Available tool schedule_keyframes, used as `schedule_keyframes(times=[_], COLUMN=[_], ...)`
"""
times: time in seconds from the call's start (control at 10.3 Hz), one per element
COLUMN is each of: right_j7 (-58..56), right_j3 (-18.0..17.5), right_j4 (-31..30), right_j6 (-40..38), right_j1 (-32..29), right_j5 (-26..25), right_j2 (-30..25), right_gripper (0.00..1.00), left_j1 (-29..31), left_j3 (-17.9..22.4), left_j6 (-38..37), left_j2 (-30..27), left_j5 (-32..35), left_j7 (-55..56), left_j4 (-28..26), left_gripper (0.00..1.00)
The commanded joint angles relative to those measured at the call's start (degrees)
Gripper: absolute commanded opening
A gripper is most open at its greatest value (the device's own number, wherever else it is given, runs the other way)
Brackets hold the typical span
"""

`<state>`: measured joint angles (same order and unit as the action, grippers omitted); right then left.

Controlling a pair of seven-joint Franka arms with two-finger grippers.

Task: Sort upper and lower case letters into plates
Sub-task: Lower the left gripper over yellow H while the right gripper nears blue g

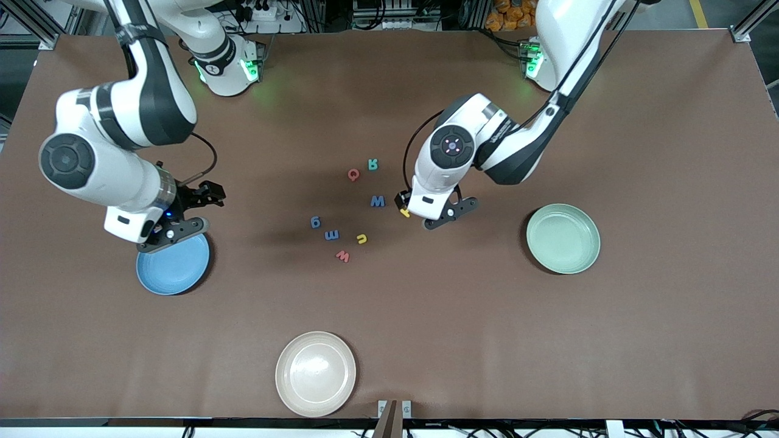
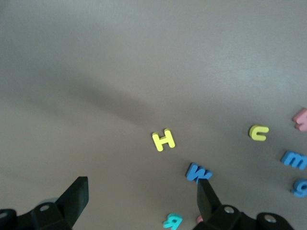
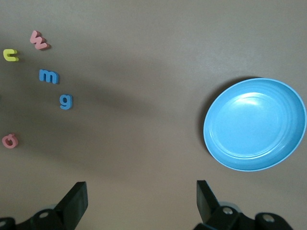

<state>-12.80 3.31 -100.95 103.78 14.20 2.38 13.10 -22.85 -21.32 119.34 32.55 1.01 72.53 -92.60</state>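
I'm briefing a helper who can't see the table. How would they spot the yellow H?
Start at the green plate, then go toward the letter cluster mid-table. The left pincer hangs open there, and the yellow H lies flat under it. The only other yellow letter, a small u, lies nearer the front camera.

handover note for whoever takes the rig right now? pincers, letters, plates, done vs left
Left pincer: open, empty, over the yellow H among the letters.
Right pincer: open, empty, over bare table beside the blue plate.
Letters: all eight on the table mid-way between the plates: red Q, teal R, blue W, blue g, blue m, yellow u, red w, plus the H.
Blue plate, green plate and beige plate hold nothing.
Done: nothing sorted.
Left: all eight letters; H looks like the likely first pick.
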Motion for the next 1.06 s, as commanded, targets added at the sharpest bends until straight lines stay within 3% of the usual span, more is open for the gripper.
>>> schedule_keyframes(times=[0.0,0.29,0.77,0.97], right_j7=[-0.04,0.93,5.57,12.06], right_j3=[0.12,0.21,0.12,0.12], right_j4=[0.14,-3.27,-3.9,-8.18], right_j6=[-0.33,5.35,9.94,16.51], right_j1=[1.7,4.17,6.53,9.86], right_j5=[0.35,0.35,0.35,0.35], right_j2=[0.0,0.44,5.71,5.8], right_gripper=[1.0,1.0,1.0,1.0], left_j1=[-1.75,-2.63,-4.39,-4.39], left_j3=[0.05,0.31,0.93,1.19], left_j6=[3.26,6.07,13.09,16.7], left_j2=[3.38,6.03,9.98,9.99], left_j5=[1.62,1.62,6.11,6.11], left_j7=[9.44,14.64,21.25,21.25], left_j4=[0.76,0.41,-1.34,-3.72], left_gripper=[1.0,1.0,1.0,1.0])
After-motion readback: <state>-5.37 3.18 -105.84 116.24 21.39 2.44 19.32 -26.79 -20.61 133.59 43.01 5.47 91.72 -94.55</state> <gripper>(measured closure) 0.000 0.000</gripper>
